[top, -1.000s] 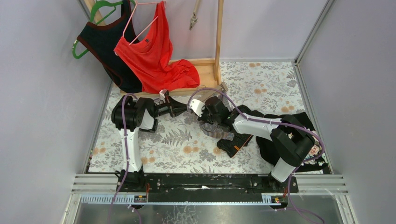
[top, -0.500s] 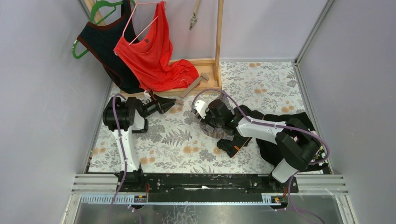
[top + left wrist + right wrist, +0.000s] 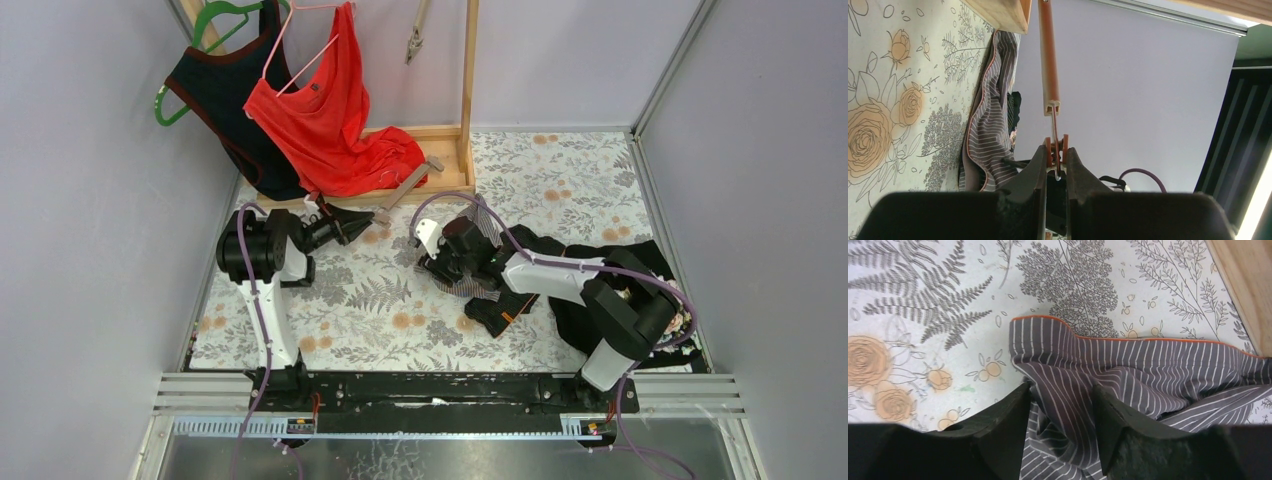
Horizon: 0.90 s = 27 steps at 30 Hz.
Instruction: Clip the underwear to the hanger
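- Just in front of the wooden rack [image 3: 467, 80], toward the back of the floral table cover [image 3: 300, 310], the left gripper [image 3: 350, 222] is pinched tight on one end of the hanger [image 3: 408, 185].
- The hanger is a tan bar. It slants from that gripper toward the rack's base board, with its far end over the board, past its front edge.
- In the left wrist view, the left gripper [image 3: 1055, 155] has its fingers pressed together on a thin metal clip with orange pads at the bar's end. The hanger [image 3: 1049, 55] runs away from it toward the rack.
- The underwear [image 3: 468, 285] is grey with pale stripes and an orange edge. It lies crumpled on the cover in front of the rack's right post, apart from the hanger.
- The right gripper [image 3: 442, 262] sits low over the underwear, in front of that same post, with its fingers about half apart.
- In the right wrist view, the right gripper [image 3: 1060, 390] straddles a fold of the underwear [image 3: 1138, 370]. Cloth lies between the fingers, but they are not pinching it.
- A red top [image 3: 330, 120] and a dark top [image 3: 225, 90] hang at the rack's left side.
- A pile of dark clothes [image 3: 620, 290] lies in front of the rack, off to its right.
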Each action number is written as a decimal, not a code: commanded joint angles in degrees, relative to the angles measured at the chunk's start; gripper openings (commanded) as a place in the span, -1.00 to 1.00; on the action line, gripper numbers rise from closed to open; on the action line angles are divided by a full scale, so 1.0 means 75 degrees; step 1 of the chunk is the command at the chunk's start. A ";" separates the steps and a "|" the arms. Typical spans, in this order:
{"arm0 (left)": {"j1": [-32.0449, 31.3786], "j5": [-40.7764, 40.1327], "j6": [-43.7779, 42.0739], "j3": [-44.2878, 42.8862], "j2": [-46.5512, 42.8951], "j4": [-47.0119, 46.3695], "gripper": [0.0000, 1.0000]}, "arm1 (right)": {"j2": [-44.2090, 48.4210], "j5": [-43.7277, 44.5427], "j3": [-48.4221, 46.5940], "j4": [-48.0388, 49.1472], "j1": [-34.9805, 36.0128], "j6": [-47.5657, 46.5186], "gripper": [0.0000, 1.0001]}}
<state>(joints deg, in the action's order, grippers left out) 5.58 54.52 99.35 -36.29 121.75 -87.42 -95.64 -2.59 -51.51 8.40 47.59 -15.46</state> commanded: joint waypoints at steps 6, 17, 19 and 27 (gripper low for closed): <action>0.0051 -0.0109 0.0053 -0.0156 -0.0067 -0.0579 -1.00 | 0.0538 0.0732 -0.0691 -0.0766 0.0848 -0.0879 0.09; 0.0063 -0.0012 0.0018 -0.0150 -0.0023 -0.0591 -1.00 | -0.0398 0.2806 -0.1502 -0.1611 0.2110 -0.2128 0.05; 0.0076 -0.0003 0.0012 -0.0153 0.0012 -0.0594 -1.00 | -0.0581 0.3229 -0.1558 -0.1711 0.2253 -0.2388 0.05; 0.0192 0.0048 -0.0019 -0.0197 0.0115 -0.0602 -1.00 | -0.0990 0.4043 -0.1288 -0.1110 0.2529 -0.3196 0.07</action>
<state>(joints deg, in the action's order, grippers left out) 5.98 54.08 99.42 -36.62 121.78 -87.44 -102.43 21.08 -60.95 -3.11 65.76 -34.37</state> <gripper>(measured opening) 0.082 0.528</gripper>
